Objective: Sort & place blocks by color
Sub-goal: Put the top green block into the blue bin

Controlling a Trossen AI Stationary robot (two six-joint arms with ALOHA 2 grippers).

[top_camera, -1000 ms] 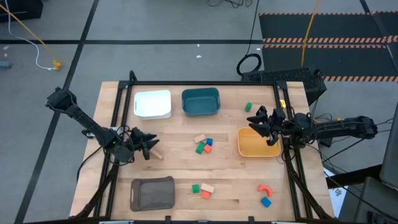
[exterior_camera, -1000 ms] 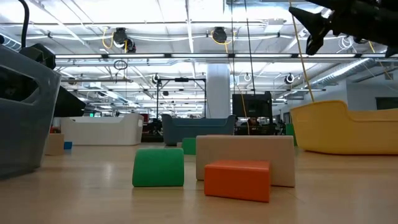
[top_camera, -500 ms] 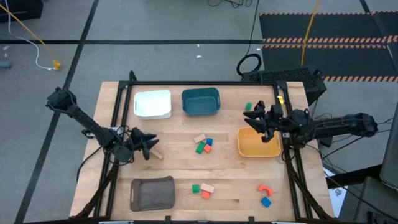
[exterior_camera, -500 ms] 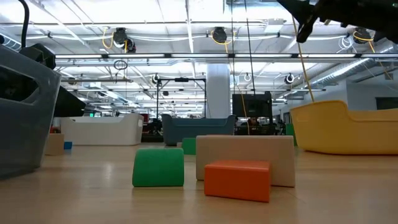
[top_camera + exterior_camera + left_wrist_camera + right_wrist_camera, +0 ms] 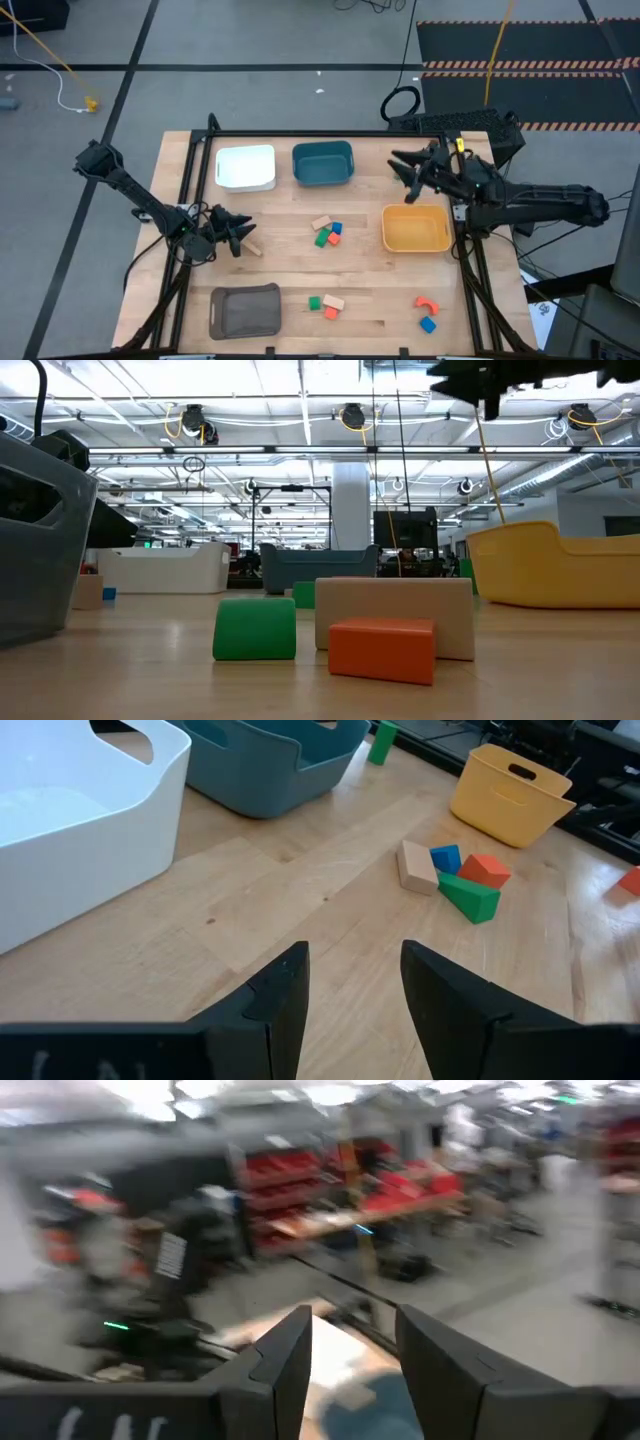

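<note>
Blocks lie loose on the wooden table. A tan, blue, red and green cluster point(image 5: 326, 232) sits mid-table and shows again in the left wrist view point(image 5: 452, 875). A green, tan and orange group point(image 5: 325, 305) lies near the front edge. A red arch point(image 5: 427, 302) and a blue block point(image 5: 428, 325) lie at the front right. One green block point(image 5: 381, 740) stands to the right of the teal bin. My left gripper point(image 5: 241, 238) rests low at the left, open and holding nothing. My right gripper point(image 5: 401, 166) hangs high beyond the yellow bin's far rim, open and holding nothing.
A white bin point(image 5: 246, 167) and a teal bin point(image 5: 322, 163) stand at the far side. The yellow bin point(image 5: 416, 228) is at the right and a grey bin point(image 5: 245, 310) at the front left. A tan block point(image 5: 254, 248) lies beside my left gripper.
My right gripper has risen from over the yellow bin and gone toward the table's far edge. Its fingers have tipped up from pointing down to about level. The gap between its fingers looks the same.
</note>
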